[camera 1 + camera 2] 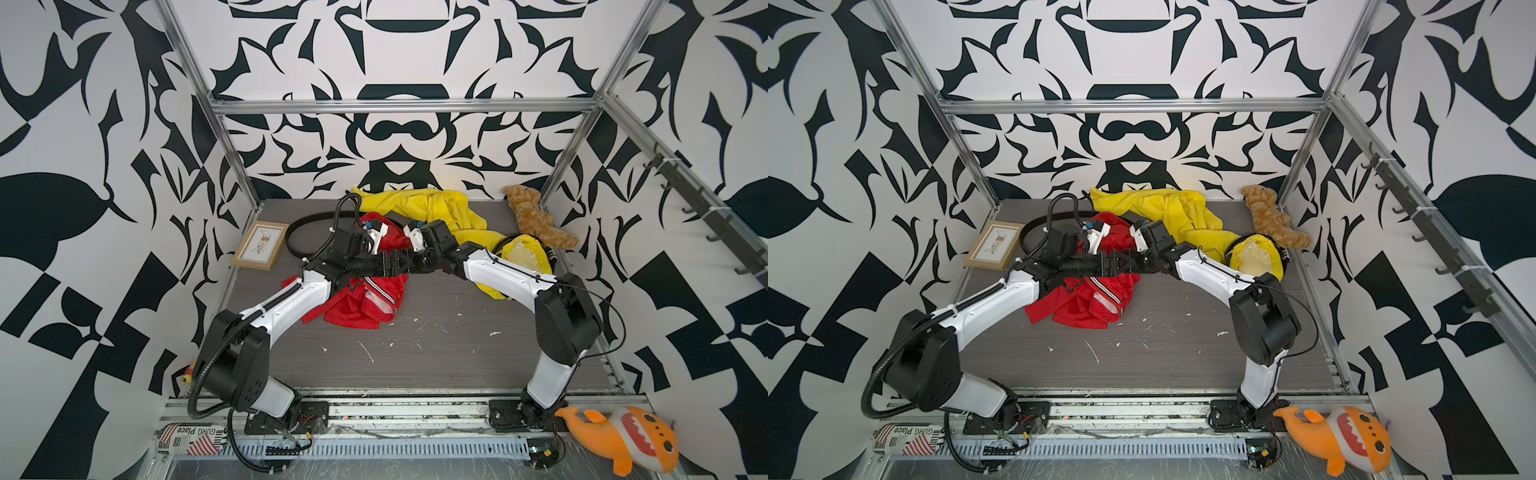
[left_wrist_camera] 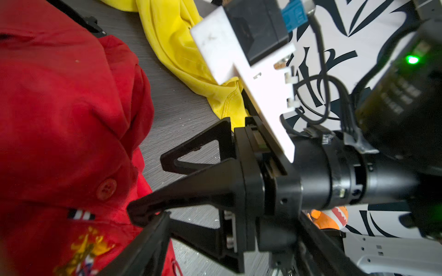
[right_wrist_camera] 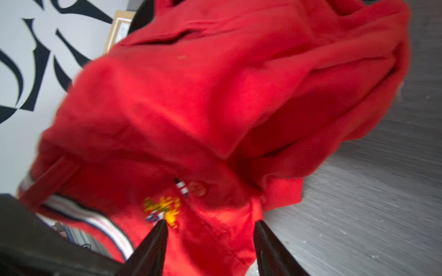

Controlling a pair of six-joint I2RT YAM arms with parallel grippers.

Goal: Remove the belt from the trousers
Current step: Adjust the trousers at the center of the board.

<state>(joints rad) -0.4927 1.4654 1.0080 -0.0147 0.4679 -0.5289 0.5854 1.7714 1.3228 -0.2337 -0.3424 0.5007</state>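
At the far left, the black belt [image 1: 291, 232] curves out beside one picture frame [image 1: 259, 246]. The left arm covers its right end, so I cannot tell whether it is threaded through the trousers.

The red trousers [image 1: 357, 307] lie crumpled mid-table [image 1: 436, 345]. They have red-white-black striped trim, a red button and a yellow crest, which is blurred in the right wrist view.

The two grippers meet over the red trousers. Only the edges of the left gripper [image 1: 400, 264] show in its own wrist view, where the fingers look spread. The right gripper [image 3: 210, 222] is spread, with red cloth between its tips.

The yellow trousers [image 1: 428, 208] sprawl far right of centre, with the pale lining showing at the waist. A dark band there is too small to identify.

In all there are two pairs of trousers and one clear belt. There are also two plush toys: a brown bear [image 1: 536, 220] at the far right and an orange one [image 1: 623, 440] at the near right, off the table.
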